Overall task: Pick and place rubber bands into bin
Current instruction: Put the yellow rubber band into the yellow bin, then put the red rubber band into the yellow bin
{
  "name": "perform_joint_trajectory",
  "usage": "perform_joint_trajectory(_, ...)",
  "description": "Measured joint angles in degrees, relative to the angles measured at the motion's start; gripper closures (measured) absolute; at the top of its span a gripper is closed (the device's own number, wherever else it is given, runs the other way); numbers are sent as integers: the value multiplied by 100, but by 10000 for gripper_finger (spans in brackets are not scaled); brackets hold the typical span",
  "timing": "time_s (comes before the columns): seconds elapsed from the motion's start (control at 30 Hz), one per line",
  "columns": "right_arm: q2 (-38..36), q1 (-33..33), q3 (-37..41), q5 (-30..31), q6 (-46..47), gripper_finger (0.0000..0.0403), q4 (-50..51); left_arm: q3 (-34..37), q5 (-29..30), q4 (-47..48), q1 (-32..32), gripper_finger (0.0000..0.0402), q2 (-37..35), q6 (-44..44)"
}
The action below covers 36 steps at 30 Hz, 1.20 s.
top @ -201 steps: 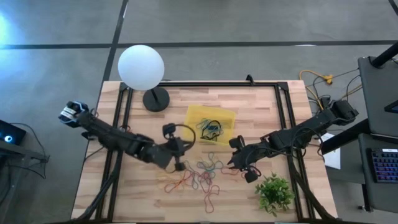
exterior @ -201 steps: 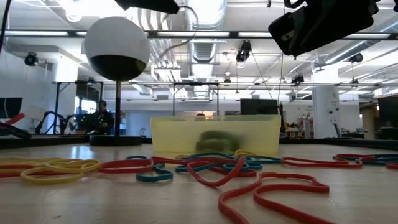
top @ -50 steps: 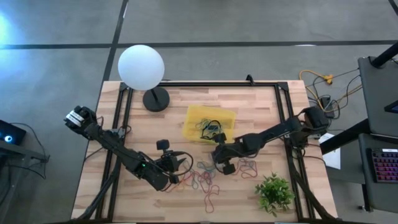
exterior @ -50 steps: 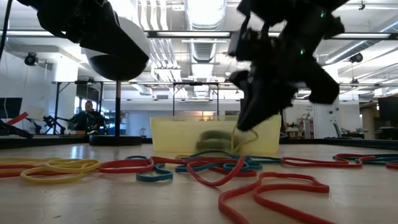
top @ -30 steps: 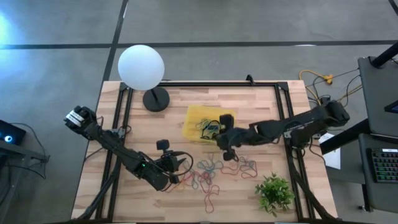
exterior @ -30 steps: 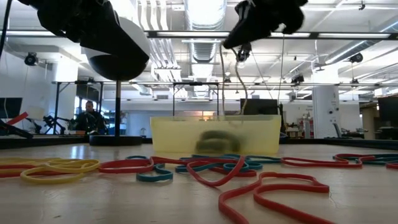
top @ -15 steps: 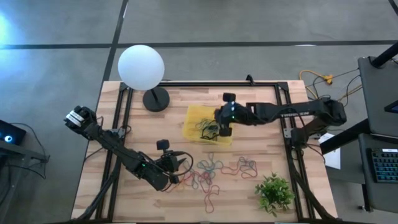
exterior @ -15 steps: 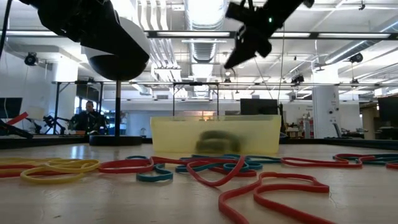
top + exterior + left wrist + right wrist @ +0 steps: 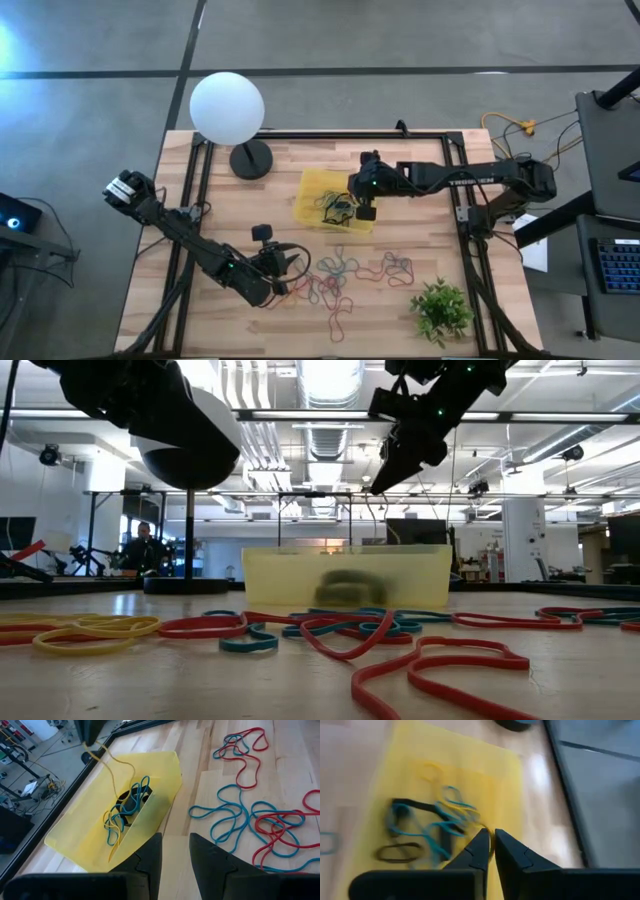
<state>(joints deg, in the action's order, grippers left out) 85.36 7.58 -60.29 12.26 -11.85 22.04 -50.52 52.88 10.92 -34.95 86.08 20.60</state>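
Right gripper (image 9: 366, 203): above the right part of the bin, just right of centre in the high view; upper centre-right in the low view. Fingers pinched together on a yellow band (image 9: 116, 764), which hangs from them in a thin strand down to the bin; the right wrist view shows the two fingertips (image 9: 481, 845) nearly touching, with the bin's contents beneath.

Left gripper (image 9: 283, 272): lower left of centre in the high view, well above the table at the left edge of the loose bands. Fingers (image 9: 150, 851) slightly apart with a narrow gap, holding nothing visible.

Bin (image 9: 312, 187): yellow, translucent, centre of the table in the high view; mid-frame in the low view, behind the loose bands. Contents: a tangle of blue, black and yellow bands (image 9: 427, 831).

Loose bands (image 9: 345, 271): red, blue and a few others, scattered on the wood below the bin in the high view, from the left gripper across to near the plant. Yellow and red ones lie at lower left of the low view.

Lamp (image 9: 227, 108): white globe, upper left of the table.

Plant (image 9: 442, 309): small, green, lower right of the table.

Table (image 9: 431, 140): light wood planks, dark frame.

Person (image 9: 142, 549): far off in the room, left of the low view.
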Motion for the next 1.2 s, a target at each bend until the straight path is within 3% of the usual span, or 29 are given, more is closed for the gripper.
perform_joint_trajectory(0.37, 0, -9, 0, -221, 230, 275, 21, -7, -4, -24, -1, 318, 0, 2)
perform_joint_trajectory(0.5, -13, -119, 0, -984, 260, 254, 290, -4, -33, -20, -1, 318, 0, 2)
perform_joint_trajectory(0.63, -13, -442, 0, -1622, 439, 252, 595, 19, -35, -13, -1, 318, 0, 2)
perform_joint_trajectory(0.87, -13, -1431, 19, -1834, 1018, 268, 892, 31, -37, 12, -1, 318, 0, 0)
perform_joint_trajectory(1.0, -13, -1982, 147, -1806, 1514, 277, 876, 31, -37, 13, 1, 318, 0, 0)
perform_joint_trajectory(1.2, -11, -2652, 682, -1185, 2202, 287, 429, 33, -37, 7, 1, 318, 0, 0)
